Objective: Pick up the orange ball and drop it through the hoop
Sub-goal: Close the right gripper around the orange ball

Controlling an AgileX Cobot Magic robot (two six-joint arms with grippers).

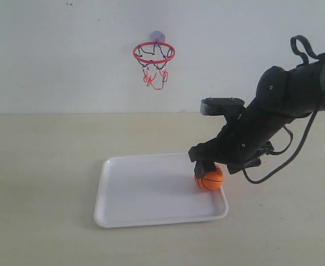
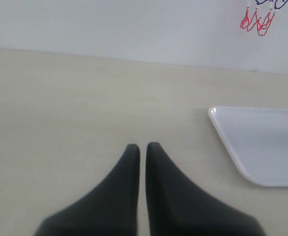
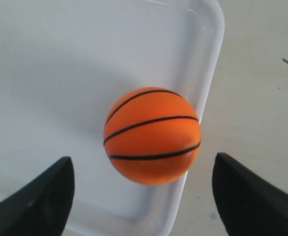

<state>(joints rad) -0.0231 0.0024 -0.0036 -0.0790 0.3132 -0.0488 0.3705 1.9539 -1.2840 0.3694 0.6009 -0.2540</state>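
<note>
The orange ball [image 1: 210,180] [image 3: 152,134] rests in the white tray [image 1: 146,188] [image 3: 60,73], against the tray's right rim. My right gripper [image 1: 206,168] [image 3: 144,169] hangs just above the ball, open, with one black finger on each side and neither touching it. The hoop [image 1: 153,53], a red ring with a red and black net, is stuck to the back wall above the tray; only the net's lower strands [image 2: 257,19] show in the left wrist view. My left gripper [image 2: 142,146] is shut on nothing over bare table and is out of the exterior view.
The tray's corner [image 2: 262,142] lies to one side of the left gripper. The right arm [image 1: 284,105] and its cable [image 1: 273,166] reach in from the right. A white wall rises behind the beige table [image 1: 40,183].
</note>
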